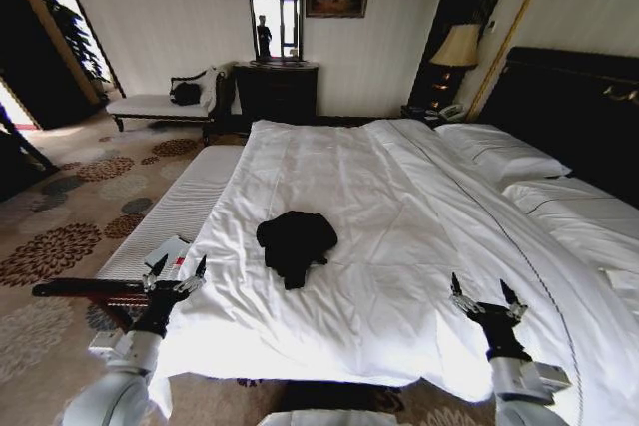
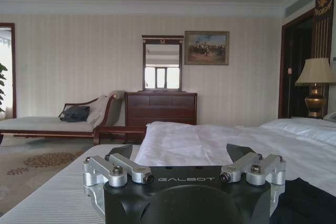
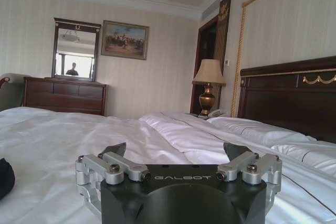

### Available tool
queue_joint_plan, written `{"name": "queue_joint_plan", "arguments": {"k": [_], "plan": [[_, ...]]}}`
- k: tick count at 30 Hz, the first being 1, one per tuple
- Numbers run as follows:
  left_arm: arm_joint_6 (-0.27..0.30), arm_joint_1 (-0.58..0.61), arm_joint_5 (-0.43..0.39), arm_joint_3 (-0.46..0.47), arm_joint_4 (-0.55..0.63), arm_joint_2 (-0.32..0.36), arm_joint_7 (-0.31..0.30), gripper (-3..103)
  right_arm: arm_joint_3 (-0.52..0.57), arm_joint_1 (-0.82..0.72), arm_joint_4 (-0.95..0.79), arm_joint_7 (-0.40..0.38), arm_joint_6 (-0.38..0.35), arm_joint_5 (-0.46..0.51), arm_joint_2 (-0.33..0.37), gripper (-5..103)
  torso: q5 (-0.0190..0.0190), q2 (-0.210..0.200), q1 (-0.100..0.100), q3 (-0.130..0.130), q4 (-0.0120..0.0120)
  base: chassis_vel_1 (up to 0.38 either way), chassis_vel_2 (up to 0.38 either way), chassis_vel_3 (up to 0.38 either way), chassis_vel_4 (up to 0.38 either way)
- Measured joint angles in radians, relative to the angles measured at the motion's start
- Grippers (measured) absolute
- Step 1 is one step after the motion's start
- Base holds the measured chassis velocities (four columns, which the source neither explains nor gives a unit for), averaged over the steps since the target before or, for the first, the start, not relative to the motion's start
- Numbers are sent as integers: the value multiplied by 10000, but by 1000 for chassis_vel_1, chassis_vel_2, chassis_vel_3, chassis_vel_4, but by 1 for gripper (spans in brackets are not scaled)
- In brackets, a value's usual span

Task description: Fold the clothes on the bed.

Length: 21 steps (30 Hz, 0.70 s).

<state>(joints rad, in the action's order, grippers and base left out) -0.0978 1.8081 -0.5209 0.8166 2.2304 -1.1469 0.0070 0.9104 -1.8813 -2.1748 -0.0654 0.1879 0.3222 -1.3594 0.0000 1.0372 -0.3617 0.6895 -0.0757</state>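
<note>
The shirt [image 1: 296, 243] lies in a dark bunched heap in the middle of the bed [image 1: 379, 197], well apart from both my hands. My left fingers [image 1: 176, 274] hang over the bed's left edge, spread apart. My right fingers [image 1: 486, 299] hang over the near right part, spread apart too. The heap is so dark that I can't really tell where the sleeves or hem are. If I grab the wrong fold, I might pinch the white cover with it, or lift a tangle instead of one layer.

The clothes [image 1: 296, 243] lie bunched — lettering hidden, perhaps folded inside the heap.
</note>
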Motion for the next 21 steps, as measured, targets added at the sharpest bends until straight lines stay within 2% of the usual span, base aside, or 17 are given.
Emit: {"name": "queue_joint_plan", "arguments": {"k": [11,21], "plan": [[-1,27,-4,35,0,-2,0,100,-83,-49,25,7,83,-253,-76,100,-1,1,1,-1,1,56,89,-52,-98],[-1,-88,-20,34,-18,25,0,100,-60,5,36,13,75,-241,-67,100,-1,0,-2,0,0,-11,121,0,-127]]}}
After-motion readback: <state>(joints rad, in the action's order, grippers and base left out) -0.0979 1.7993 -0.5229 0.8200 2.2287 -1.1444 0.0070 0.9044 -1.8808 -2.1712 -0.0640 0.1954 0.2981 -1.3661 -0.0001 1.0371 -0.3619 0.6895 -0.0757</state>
